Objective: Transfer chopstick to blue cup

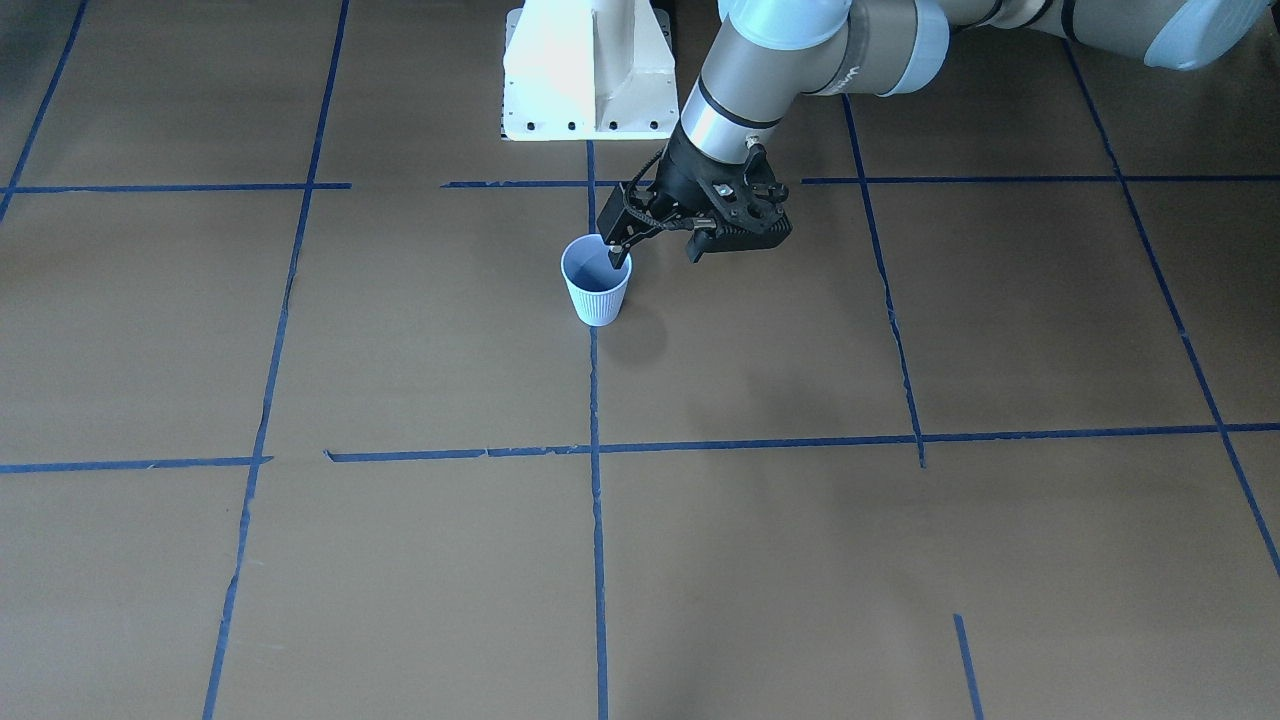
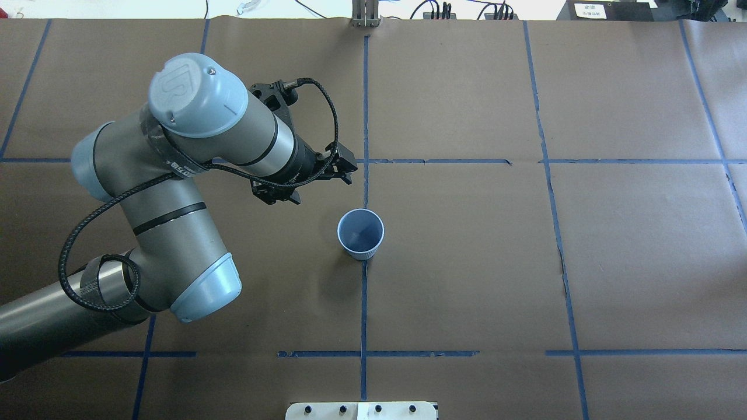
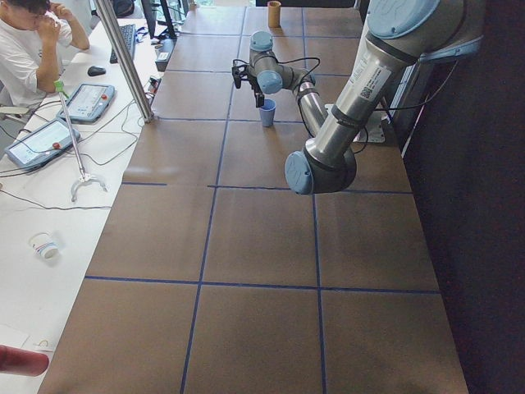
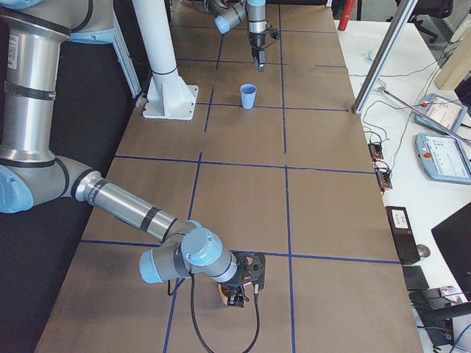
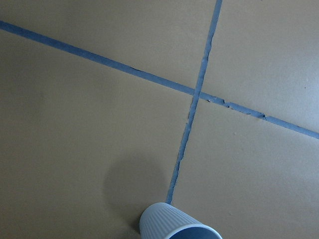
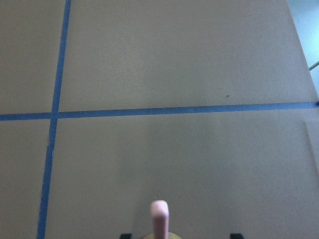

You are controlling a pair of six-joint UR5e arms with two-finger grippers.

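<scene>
Barely visible — the chopstick (image 6: pixel 159 220) points straight up the right-wrist view.

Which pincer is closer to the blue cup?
Left. The left pincer hangs just beside the blue cup; the right pincer is far off, near the table's other end.

Table (image 2: pixel 467 262): covered with brown paper.
Tape lines (image 2: pixel 363 291): blue, in a grid across the paper.
Pedestal (image 1: pixel 588 70): white, bolted at the table's edge.
Side desk (image 3: pixel 33 213): white, bearing two pendants (image 3: pixel 90 103) and a paper cup (image 3: pixel 43 245).
Person (image 3: pixel 25 49): seated at the desk.
</scene>
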